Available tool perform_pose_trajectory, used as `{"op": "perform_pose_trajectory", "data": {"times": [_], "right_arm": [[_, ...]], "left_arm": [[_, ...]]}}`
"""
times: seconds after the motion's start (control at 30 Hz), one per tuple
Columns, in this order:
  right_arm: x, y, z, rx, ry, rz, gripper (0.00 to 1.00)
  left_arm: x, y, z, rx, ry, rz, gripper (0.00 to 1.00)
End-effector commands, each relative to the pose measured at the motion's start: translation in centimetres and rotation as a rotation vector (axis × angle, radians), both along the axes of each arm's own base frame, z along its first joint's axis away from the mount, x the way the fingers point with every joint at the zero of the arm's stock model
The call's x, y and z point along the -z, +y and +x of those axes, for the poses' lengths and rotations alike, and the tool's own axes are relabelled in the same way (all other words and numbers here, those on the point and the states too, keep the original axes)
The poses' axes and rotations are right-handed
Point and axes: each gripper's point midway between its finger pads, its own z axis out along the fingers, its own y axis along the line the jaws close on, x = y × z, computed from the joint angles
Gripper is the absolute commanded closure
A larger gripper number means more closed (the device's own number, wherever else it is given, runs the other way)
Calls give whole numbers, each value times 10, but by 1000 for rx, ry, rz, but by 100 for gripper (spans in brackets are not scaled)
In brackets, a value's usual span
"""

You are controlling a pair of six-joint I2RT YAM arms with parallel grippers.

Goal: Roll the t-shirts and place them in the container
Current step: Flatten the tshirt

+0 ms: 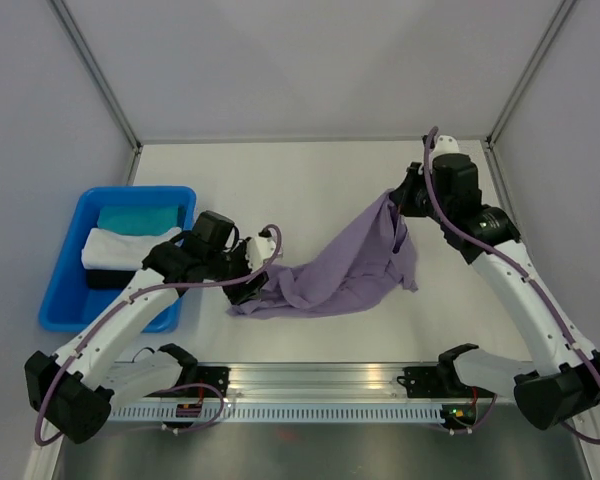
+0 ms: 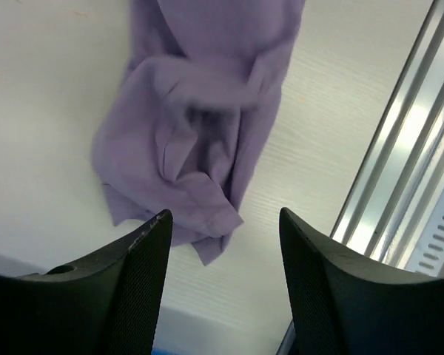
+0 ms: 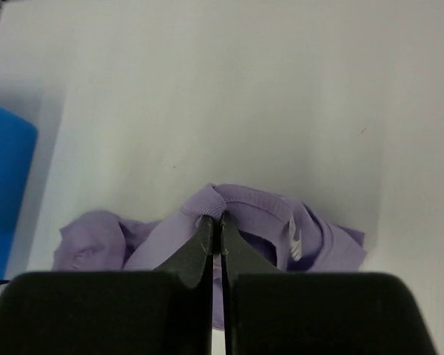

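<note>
The lavender t-shirt (image 1: 345, 265) lies crumpled across the table's middle, one end lifted toward the back right. My right gripper (image 1: 398, 200) is shut on its ribbed collar (image 3: 237, 201), holding that end above the table; a white label shows inside the neck. My left gripper (image 1: 252, 283) hovers open just above the shirt's lower-left end, near the front rail. In the left wrist view the jaws stand wide apart with nothing between them, and the shirt's bunched end (image 2: 192, 140) lies on the table just beyond the left gripper (image 2: 226, 222).
A blue bin (image 1: 70, 290) stands at the left, holding a teal cloth bundle (image 1: 140, 217) and a white cloth bundle (image 1: 120, 248). The aluminium rail (image 1: 320, 380) runs along the near edge, also in the left wrist view (image 2: 407, 170). Enclosure walls border the table.
</note>
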Motion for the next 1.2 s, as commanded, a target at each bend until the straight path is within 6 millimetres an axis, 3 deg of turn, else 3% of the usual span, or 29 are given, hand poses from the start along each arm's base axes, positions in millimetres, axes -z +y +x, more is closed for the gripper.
{"op": "perform_pose_trajectory", "data": {"times": [0.0,0.1,0.17,0.23,0.67,0.73,0.77,0.8,0.83,0.93,0.97,1.07,1.1,1.17], "right_arm": [[41,2,12,13,57,-19,100],[69,0,19,31,104,-52,100],[76,0,21,32,113,-58,100],[84,1,21,32,120,-57,100],[110,-10,16,67,154,-100,100],[108,-14,16,84,153,-110,100],[106,-16,15,88,155,-114,100],[98,-19,17,98,141,-120,100],[93,-22,17,108,136,-128,100],[65,-30,15,134,91,-144,100],[44,-33,12,142,46,-129,100],[7,-42,10,172,-40,-116,100],[-14,-44,11,180,-77,-108,100],[-28,-49,18,195,-100,-127,100]], "left_arm": [[28,6,-19,90,67,64,35],[62,30,-4,-25,85,221,39],[81,45,1,-81,85,303,40],[89,43,11,-102,58,303,39],[114,15,3,-49,177,229,37],[124,19,3,-58,191,262,48],[131,25,7,-77,188,301,69],[131,26,9,-88,183,312,83],[129,28,12,-104,173,318,95],[100,29,37,-181,53,305,98],[89,28,44,-201,14,293,98],[40,28,73,-272,-142,248,98],[22,28,82,-292,-190,220,98],[-18,35,108,-364,-305,198,98]]}}
